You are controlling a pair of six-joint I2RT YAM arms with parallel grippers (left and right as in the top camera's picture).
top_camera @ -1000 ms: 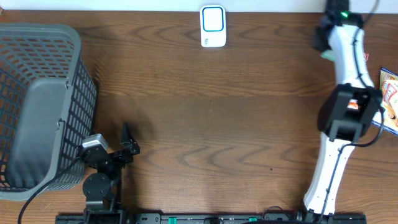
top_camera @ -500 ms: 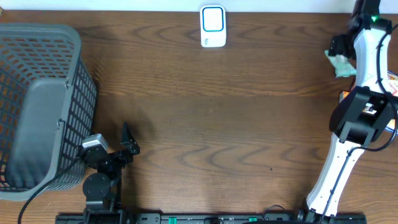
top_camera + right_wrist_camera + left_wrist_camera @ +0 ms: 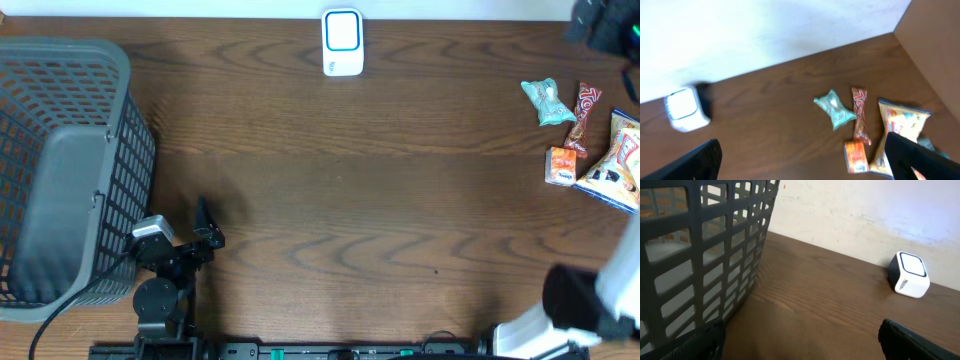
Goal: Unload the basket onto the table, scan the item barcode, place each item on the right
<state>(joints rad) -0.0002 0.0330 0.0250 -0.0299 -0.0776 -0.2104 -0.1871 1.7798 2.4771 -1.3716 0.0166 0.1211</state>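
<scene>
A teal packet (image 3: 547, 101) lies far right, scanner (image 3: 342, 42) far centre.
Near the basket (image 3: 135, 170), left gripper (image 3: 800, 347) jaws apart; right gripper (image 3: 805, 165) jaws apart, holding nothing.

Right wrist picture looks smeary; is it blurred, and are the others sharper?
Right wrist view: yes, blurred throughout, the white scanner smeared with a dark ghost beside it. Left wrist view: sharper, only the near basket soft. Overhead view: crisp except the blurred right arm, evenly lit.

The left arm (image 3: 160, 295) sits folded low. The left claw (image 3: 800, 345) is spread wide, nothing between its fingers (image 3: 700, 340). The right arm (image 3: 575, 300) rises high. The right claw (image 3: 805, 157) gapes wide too, empty.
</scene>
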